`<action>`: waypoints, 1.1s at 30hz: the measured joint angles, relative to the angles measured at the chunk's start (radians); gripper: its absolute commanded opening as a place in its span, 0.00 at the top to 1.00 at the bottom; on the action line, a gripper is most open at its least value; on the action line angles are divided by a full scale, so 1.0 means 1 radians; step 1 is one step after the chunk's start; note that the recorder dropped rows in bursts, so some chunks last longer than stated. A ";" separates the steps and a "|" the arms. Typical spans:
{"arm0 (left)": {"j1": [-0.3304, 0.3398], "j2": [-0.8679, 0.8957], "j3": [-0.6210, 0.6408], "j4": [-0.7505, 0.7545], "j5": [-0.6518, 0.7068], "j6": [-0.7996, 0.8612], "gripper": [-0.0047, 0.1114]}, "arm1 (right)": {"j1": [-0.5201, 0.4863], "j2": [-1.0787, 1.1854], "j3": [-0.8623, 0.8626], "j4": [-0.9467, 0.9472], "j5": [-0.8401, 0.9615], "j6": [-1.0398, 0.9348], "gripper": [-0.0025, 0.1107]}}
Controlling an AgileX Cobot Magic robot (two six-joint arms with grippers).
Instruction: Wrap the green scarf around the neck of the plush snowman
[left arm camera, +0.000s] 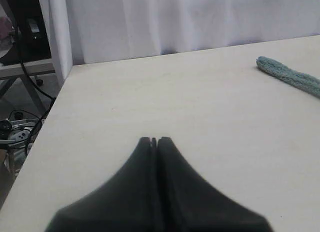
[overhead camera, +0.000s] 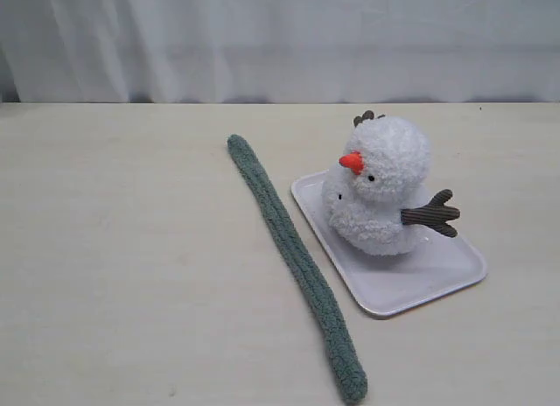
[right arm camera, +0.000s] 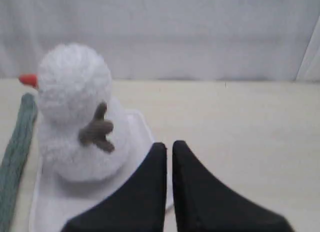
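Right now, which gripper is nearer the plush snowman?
Right. The right gripper is raised short of the tray, the plush snowman ahead to its left. The left gripper is over the table, seeing only the green scarf, no snowman.

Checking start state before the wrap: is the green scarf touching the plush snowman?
Apart. The exterior view shows the green scarf lying on the table, with the white tray's rim between it and the plush snowman.

green scarf (overhead camera: pixel 294 259): fuzzy knit | snowman (overhead camera: pixel 381 189): fluffy plush | tray (overhead camera: pixel 437 277): smooth, glossy | table (overhead camera: pixel 114 275): matt
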 measured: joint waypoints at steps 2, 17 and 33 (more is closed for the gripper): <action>0.000 0.000 0.000 0.000 0.000 0.000 0.96 | 0.000 0.000 0.000 0.000 -0.084 0.000 0.94; 0.000 0.000 0.000 0.000 0.000 0.000 0.96 | 0.000 0.000 0.000 -0.017 -0.637 0.302 0.91; 0.000 0.000 0.000 0.000 0.000 0.000 0.96 | 0.000 0.209 -0.458 -0.149 -0.042 0.442 0.14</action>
